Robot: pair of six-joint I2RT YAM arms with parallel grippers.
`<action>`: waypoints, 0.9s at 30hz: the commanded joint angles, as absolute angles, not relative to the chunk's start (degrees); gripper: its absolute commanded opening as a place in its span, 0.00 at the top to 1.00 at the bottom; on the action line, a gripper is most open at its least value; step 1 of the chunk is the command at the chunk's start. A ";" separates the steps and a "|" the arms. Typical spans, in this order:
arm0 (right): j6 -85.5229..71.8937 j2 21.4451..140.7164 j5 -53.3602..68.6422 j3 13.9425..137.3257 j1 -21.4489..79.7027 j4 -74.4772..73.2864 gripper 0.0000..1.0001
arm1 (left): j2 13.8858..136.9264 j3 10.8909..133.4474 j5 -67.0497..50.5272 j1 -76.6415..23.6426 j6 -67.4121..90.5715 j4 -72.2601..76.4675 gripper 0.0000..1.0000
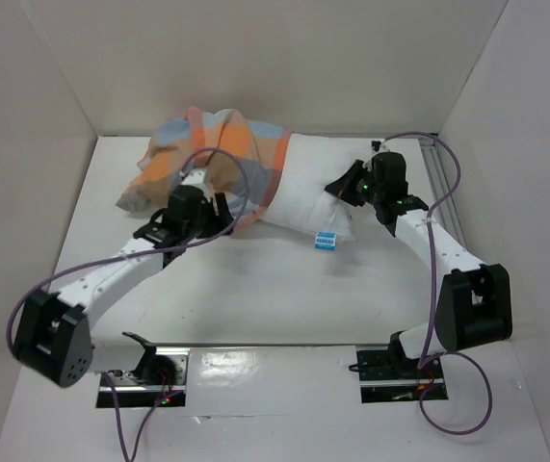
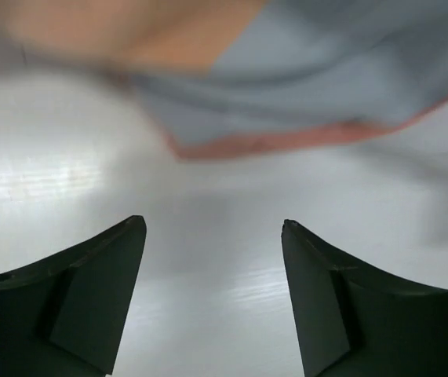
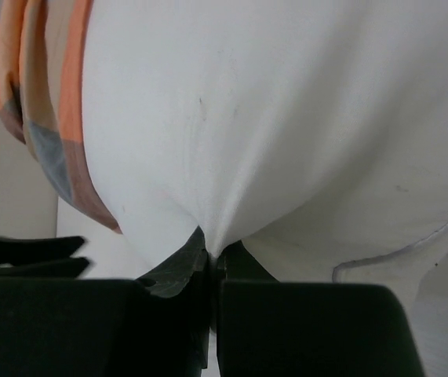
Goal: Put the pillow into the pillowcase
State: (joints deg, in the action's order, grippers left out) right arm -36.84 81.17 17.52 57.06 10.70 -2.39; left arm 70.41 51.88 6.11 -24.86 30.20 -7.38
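The white pillow (image 1: 311,192) lies across the back of the table, its small blue-and-white label (image 1: 326,241) at the near edge. Its left part sits inside the checked orange, blue and grey pillowcase (image 1: 212,154). My right gripper (image 1: 344,189) is shut on a pinch of the pillow's white cloth (image 3: 286,141) at its right end; the jaws meet around a fold (image 3: 214,253). My left gripper (image 1: 219,210) is open and empty well above the table, close before the pillowcase's lower hem (image 2: 286,141), not touching it.
White walls close the back and both sides. A metal rail (image 1: 443,183) runs along the right wall. Arm cables loop over the left arm (image 1: 111,274) and beside the right arm (image 1: 467,289).
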 commanded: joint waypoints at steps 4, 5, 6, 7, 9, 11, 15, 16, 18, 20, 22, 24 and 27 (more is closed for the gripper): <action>-38.06 81.56 20.48 61.44 10.55 3.69 1.00 | 79.62 44.30 9.13 -26.02 38.32 4.89 0.15; -38.06 81.56 20.48 61.44 10.55 3.69 1.00 | 80.67 43.69 9.14 -26.02 39.02 6.40 0.15; -38.06 81.56 21.09 61.44 10.55 3.69 1.00 | 83.03 43.68 9.66 -26.02 39.02 7.37 0.17; -38.06 82.08 21.09 61.44 10.55 3.69 1.00 | 84.10 43.68 9.67 -26.02 39.02 7.38 0.20; -38.06 82.09 21.09 61.44 10.55 3.69 1.00 | 85.95 44.29 9.67 -26.02 38.50 9.93 0.22; -38.06 82.09 21.09 61.44 10.55 3.69 1.00 | 89.11 45.00 10.20 -26.02 37.79 11.42 0.22; -38.06 82.09 21.09 61.96 10.55 3.69 1.00 | 94.21 48.77 13.26 -26.02 35.78 11.61 0.23; -38.06 82.09 21.09 61.96 10.55 3.08 1.00 | 95.18 50.78 14.14 -26.02 35.77 9.86 0.24; -38.06 82.09 21.09 62.48 10.55 2.55 1.00 | 97.47 52.11 14.93 -24.61 35.16 9.84 0.26; -38.06 82.09 21.09 62.49 10.02 2.55 1.00 | 97.47 52.12 14.94 -24.09 34.63 11.86 0.32; -38.06 82.09 21.09 62.49 10.02 2.03 1.00 | 99.40 53.42 14.94 -23.55 34.63 12.39 0.52; -38.06 82.09 21.09 62.49 10.02 2.02 1.00 | 100.98 55.71 15.72 -23.55 34.63 8.71 0.77; -37.53 81.56 20.57 63.10 9.49 0.80 1.00 | 101.60 57.22 15.73 -23.55 34.63 6.16 1.00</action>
